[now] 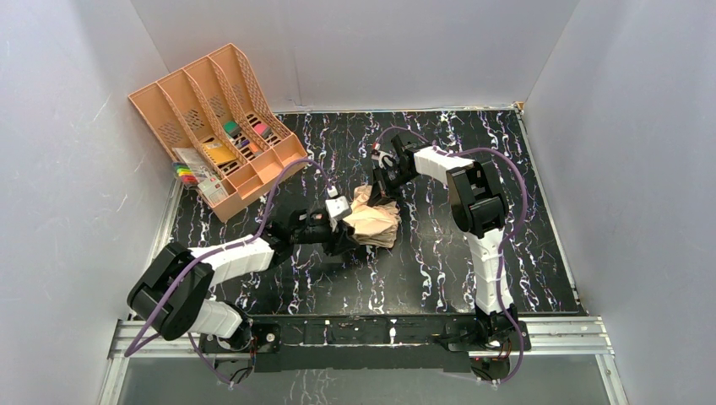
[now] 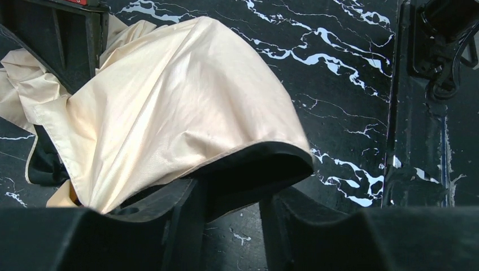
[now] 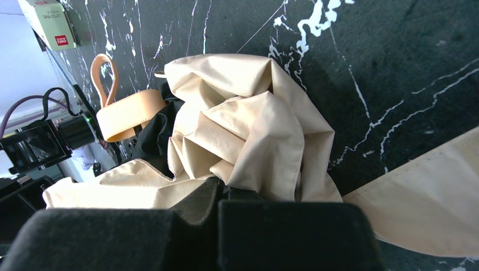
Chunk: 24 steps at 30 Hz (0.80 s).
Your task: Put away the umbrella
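Note:
The umbrella (image 1: 377, 223) lies crumpled in the middle of the table, pale tan fabric with a black underside. My left gripper (image 1: 346, 234) is raised above the table at its left side. In the left wrist view the fabric (image 2: 169, 101) drapes over the left finger, and the left gripper (image 2: 234, 199) stands open with bare table showing in the gap. My right gripper (image 1: 384, 192) is over the umbrella's far edge. In the right wrist view the right gripper (image 3: 221, 195) is shut, with folds of the umbrella (image 3: 248, 124) gathered at its tips. The tan handle (image 3: 127, 116) and its loop strap (image 3: 101, 73) lie to the left.
A peach-orange divided file tray (image 1: 181, 99) holding small items stands at the back left against the wall. A small green box (image 3: 48, 20) shows far off in the right wrist view. Part of the right arm (image 2: 435, 45) is close by in the left wrist view.

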Tool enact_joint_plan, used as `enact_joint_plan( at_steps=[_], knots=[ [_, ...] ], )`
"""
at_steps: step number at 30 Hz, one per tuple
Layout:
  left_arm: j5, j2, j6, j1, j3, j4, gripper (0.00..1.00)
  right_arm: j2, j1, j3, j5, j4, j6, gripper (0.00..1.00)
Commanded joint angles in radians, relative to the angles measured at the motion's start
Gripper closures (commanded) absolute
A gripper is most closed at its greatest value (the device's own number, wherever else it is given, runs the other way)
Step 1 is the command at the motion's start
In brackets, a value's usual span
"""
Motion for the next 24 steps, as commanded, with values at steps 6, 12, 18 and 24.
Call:
enact_joint_plan(
  at_steps=[6,12,18,24],
  knots=[
    [0.016,-0.114,-0.217,0.004,0.02,-0.023,1.0,0.068,-0.021,-0.036,0.259,0.046,-0.067,1.0],
    [-0.062,-0.271,-0.354,-0.028,0.0,-0.06,1.0,0.08,-0.021,-0.03,0.278,0.055,-0.044,1.0],
    [-0.203,-0.357,-0.433,-0.208,0.019,-0.157,1.0,0.09,-0.021,-0.02,0.3,0.058,-0.025,1.0],
    [-0.299,-0.364,-0.544,-0.361,0.042,-0.201,1.0,0.096,-0.022,-0.018,0.309,0.061,-0.014,1.0]
  ],
)
